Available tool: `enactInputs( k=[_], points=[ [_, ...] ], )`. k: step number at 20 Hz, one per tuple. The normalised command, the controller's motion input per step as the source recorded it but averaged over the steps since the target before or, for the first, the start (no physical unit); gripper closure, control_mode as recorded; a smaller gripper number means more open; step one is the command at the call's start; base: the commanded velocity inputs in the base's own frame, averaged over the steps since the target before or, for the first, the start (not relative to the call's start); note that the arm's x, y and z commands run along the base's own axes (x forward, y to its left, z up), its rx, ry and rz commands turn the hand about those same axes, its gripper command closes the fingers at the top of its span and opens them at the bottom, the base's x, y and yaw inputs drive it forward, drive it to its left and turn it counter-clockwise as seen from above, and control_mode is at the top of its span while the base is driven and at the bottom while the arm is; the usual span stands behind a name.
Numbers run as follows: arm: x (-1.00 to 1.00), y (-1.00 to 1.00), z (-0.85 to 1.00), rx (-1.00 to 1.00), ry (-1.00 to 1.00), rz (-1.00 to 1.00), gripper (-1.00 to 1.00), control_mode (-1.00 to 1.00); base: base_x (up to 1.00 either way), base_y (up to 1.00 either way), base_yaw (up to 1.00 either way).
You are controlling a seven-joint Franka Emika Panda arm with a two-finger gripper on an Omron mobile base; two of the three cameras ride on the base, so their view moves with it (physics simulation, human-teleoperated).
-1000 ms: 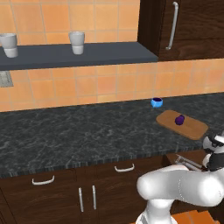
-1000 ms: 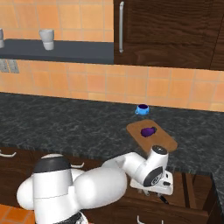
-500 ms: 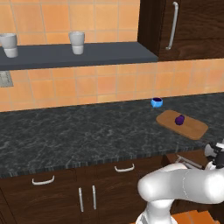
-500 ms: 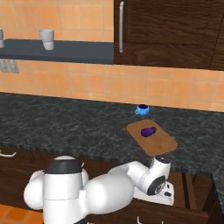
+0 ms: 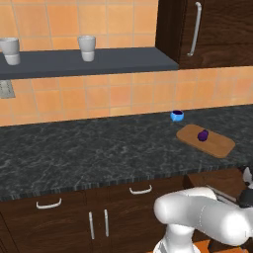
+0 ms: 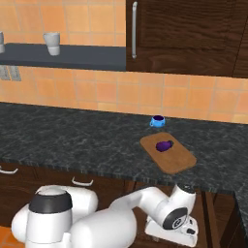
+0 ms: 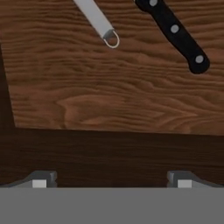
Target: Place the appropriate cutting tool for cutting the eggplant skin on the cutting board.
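The robot arm (image 6: pixel 121 223) has a smooth, glossy white shell with rounded, thick links. The joints have dark grey round caps with a lighter ring. The gripper (image 7: pixel 111 179) has two small grey finger tips with pale square pads.

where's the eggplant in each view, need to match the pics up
Left base view: the eggplant lies right of centre, on the cutting board, toward the board's far end.
Right base view: the eggplant lies right of centre, on the cutting board, toward its far end.
Hand view: a wooden drawer floor with two tool handles; no eggplant there.
Shared landmark: the blue cup on the counter just behind the board.
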Motion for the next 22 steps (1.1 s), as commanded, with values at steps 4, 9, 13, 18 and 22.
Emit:
enactInputs(
  k=[4, 9, 13, 18, 22],
  points=[
    [-0.80, 0.05, 0.18, 0.00, 0.05, 0.06, -1.00, -1.00, 0.00, 0.00, 0.00],
    [0.34, 0.05, 0.22, -0.07, 0.00, 0.10, -1.00, -1.00, 0.00, 0.00, 0.00],
    [0.82, 0.00, 0.05, -0.02, -0.04, 0.16, -1.00, -1.00, 0.00, 0.00, 0.00],
    [0.47, 0.00, -0.16, 0.00, -0.04, 0.14, -1.00, -1.00, 0.00, 0.00, 0.00],
    [0.06, 0.03, -0.34, 0.00, 0.00, 0.13, -1.00, -1.00, 0.00, 0.00, 0.00]
  ],
)
